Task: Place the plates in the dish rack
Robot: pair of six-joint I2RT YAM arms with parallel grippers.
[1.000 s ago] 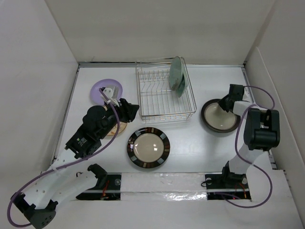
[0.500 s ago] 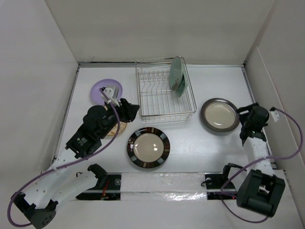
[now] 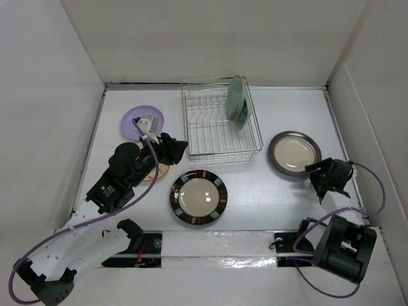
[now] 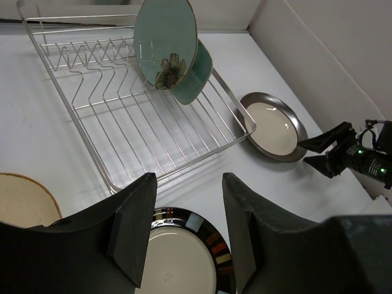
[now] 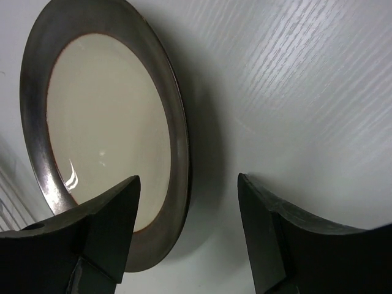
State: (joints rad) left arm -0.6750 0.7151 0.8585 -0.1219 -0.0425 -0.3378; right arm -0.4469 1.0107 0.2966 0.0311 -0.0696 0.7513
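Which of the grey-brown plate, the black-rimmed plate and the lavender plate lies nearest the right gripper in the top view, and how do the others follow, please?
Measured from the right gripper:
1. The grey-brown plate, just ahead of its open jaws, on the right.
2. The black-rimmed plate, in the middle, towards the front.
3. The lavender plate, far left, towards the back.

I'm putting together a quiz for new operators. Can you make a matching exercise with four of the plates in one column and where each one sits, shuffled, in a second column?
Plates
1. pale green floral plate
2. black-rimmed plate
3. glossy grey-brown plate
4. lavender plate

Places
A. flat on the table, left of the dish rack
B. standing on edge in the dish rack
C. flat on the table, in front of the dish rack
D. flat on the table, right of the dish rack, beside the open right end effector

Pairs: 1-B, 2-C, 3-D, 4-A
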